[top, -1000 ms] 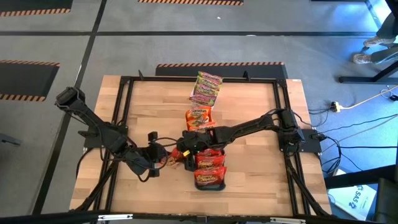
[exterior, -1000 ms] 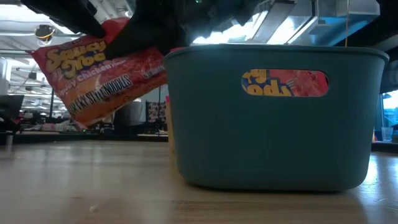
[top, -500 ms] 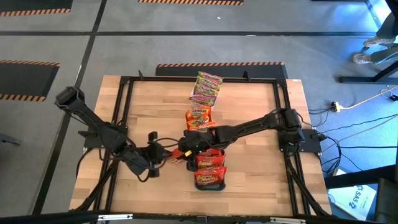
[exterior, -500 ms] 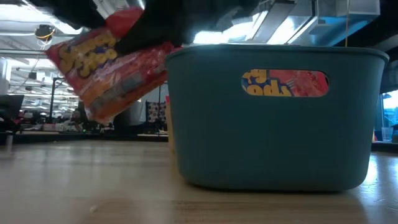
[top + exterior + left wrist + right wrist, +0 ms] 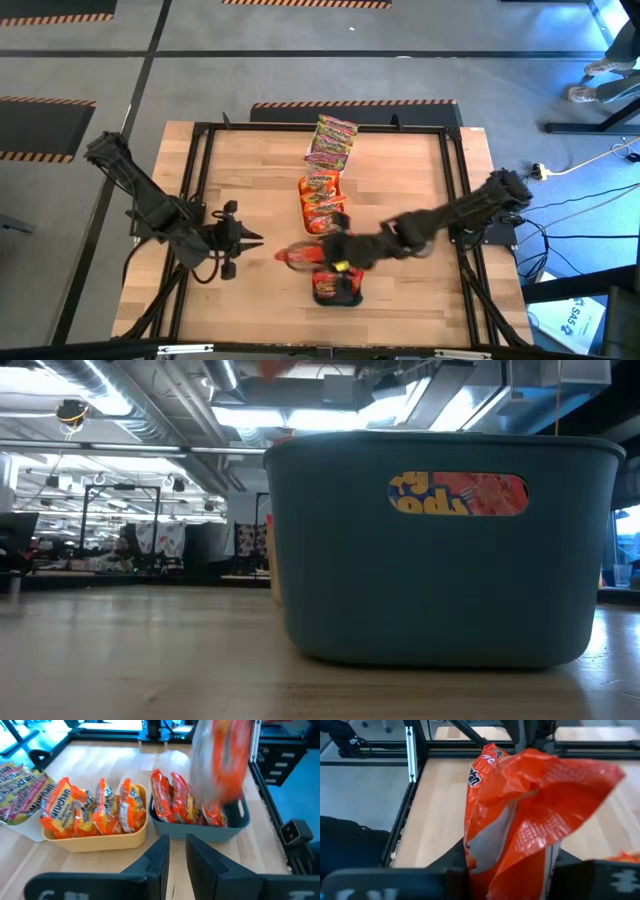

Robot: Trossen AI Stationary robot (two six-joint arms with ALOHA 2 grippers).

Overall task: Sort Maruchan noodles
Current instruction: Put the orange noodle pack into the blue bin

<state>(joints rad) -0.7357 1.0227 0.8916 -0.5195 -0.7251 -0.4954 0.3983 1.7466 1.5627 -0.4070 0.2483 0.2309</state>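
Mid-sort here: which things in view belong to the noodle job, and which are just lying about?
Job:
- red plastic noodle packet held by the right gripper
- red packets in the teal plastic tray
- orange packets in the yellow tray
- green-pink packets at the table's far end
- left gripper, empty, beside the trays

Lying about:
- black table frame
- cables on the floor

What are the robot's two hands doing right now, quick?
Left hand: open, holding nothing, beside the trays.
Right hand: closed on a red noodle packet, above the teal tray.
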